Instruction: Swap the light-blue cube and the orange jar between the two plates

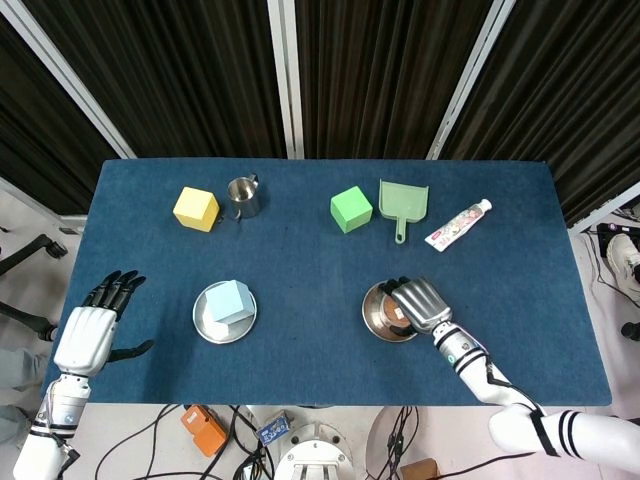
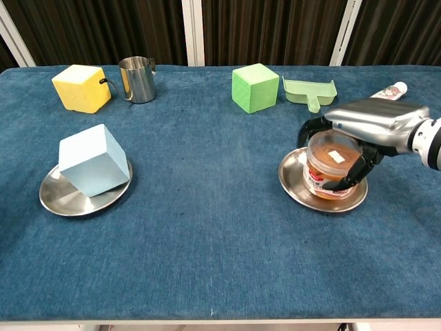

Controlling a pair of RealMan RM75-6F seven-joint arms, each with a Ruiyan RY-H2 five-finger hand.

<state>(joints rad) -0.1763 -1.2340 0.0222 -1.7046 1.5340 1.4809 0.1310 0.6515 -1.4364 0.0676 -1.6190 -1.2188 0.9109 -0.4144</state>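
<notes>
- Jar sits on your right plate, with your right hand arched over it from above and its fingers curled down both sides, gripping it; a top grasp like this suits a short, wide jar and lets you set it down flat.
- Whether the jar's base bears fully on the plate or hangs just above it, the views do not settle; judge that before you let go.
- From the head view, the right hand hides most of the jar, so trust the chest view for contact.
- Cube rests tilted on the left plate, one corner up, untouched.
- Your left hand hovers over the table's left part, fingers spread and holding nothing, well apart from the cube.
- As it lies, each thing is on a plate, but whether that already counts as swapped cannot be read from here.
- Table wears a dark-blue cloth, soft enough to damp a placement.
- Along the far side stand a yellow cube, a steel cup, a green cube, a dustpan and a tube.
- Behind the table hang black curtains; cables trail on the floor.
</notes>
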